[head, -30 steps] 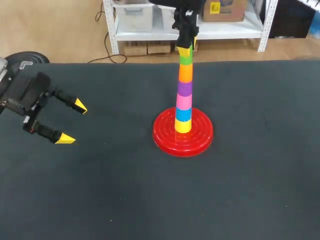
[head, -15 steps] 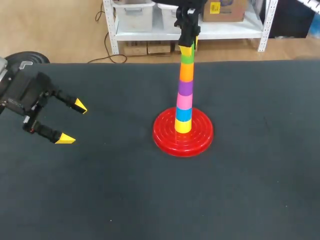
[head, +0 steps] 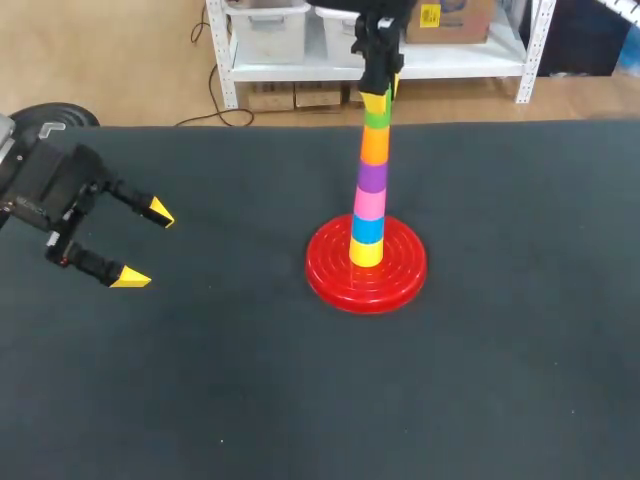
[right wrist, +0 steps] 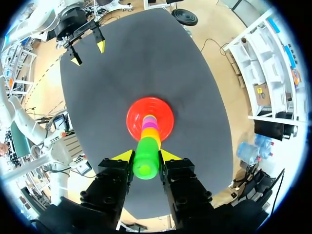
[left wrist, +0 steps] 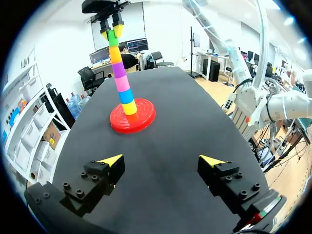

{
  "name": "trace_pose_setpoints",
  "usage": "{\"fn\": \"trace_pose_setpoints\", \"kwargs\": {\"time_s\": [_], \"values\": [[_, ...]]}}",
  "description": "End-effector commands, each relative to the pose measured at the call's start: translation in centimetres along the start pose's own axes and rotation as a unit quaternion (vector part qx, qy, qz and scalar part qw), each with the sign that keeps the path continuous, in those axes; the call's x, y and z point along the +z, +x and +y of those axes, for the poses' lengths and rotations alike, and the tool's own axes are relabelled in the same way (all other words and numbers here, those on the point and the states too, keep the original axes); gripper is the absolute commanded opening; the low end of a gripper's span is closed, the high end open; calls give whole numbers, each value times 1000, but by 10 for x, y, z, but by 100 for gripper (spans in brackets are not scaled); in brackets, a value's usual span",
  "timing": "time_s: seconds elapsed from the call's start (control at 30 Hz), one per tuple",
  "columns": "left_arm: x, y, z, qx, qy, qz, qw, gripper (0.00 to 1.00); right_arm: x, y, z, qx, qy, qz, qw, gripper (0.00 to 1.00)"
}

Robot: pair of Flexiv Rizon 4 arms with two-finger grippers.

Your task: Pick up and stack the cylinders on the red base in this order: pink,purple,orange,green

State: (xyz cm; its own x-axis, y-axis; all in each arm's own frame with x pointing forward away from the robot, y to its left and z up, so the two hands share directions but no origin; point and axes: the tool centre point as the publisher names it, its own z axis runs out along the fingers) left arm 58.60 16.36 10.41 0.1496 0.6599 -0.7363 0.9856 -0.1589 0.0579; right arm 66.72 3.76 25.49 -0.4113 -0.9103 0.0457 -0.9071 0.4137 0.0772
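Your table (head: 500,380) carries the red base (head: 330,285) about midway between its left and right edges, somewhat nearer the far edge. On the base rises a tall, thin tower (left wrist: 120,73): a yellow cylinder (head: 366,252) at the foot, then a blue cylinder (head: 367,230), the pink cylinder (head: 369,205), the purple cylinder (head: 371,177), the orange cylinder (head: 373,146) and the green cylinder (head: 377,117) on top. The tower leans a little, its top tipped off the line of its foot.

Your left gripper (head: 145,245) hangs near the table's left edge, well apart from the base, fingers wide and empty.

Your right gripper (right wrist: 146,156) is at the top of the tower, pointing down, its fingers clamped on the green cylinder from two sides.

Expect these pieces to be light, stiff, smooth plastic: they will not crush, but they likely slip and the tall tower probably topples at a small sideways nudge. The round wall of the green cylinder, just below its top edge, looks like the right hold. When you let go, spread the fingers evenly and lift straight up so neither tip drags the tower sideways.
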Motion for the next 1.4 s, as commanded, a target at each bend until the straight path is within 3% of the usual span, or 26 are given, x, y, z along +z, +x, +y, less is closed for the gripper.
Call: {"fn": "trace_pose_setpoints", "kwargs": {"time_s": [0.03,0.97,1.0,1.03,1.4], "values": [[0,1,0,1,0,0,1000,100,13,-3,-5,-1,-7,3,1000,0],[0,1,0,1,0,0,1000,100,9,-2,-4,3,-5,-4,1000,0],[0,1,0,1,0,0,1000,100,10,-2,-4,6,-1,-6,1000,32],[0,1,0,1,0,0,1000,100,10,-2,-4,5,-1,-7,1000,100],[0,1,0,1,0,0,1000,100,-3,2,7,4,37,-27,999,100]]}}
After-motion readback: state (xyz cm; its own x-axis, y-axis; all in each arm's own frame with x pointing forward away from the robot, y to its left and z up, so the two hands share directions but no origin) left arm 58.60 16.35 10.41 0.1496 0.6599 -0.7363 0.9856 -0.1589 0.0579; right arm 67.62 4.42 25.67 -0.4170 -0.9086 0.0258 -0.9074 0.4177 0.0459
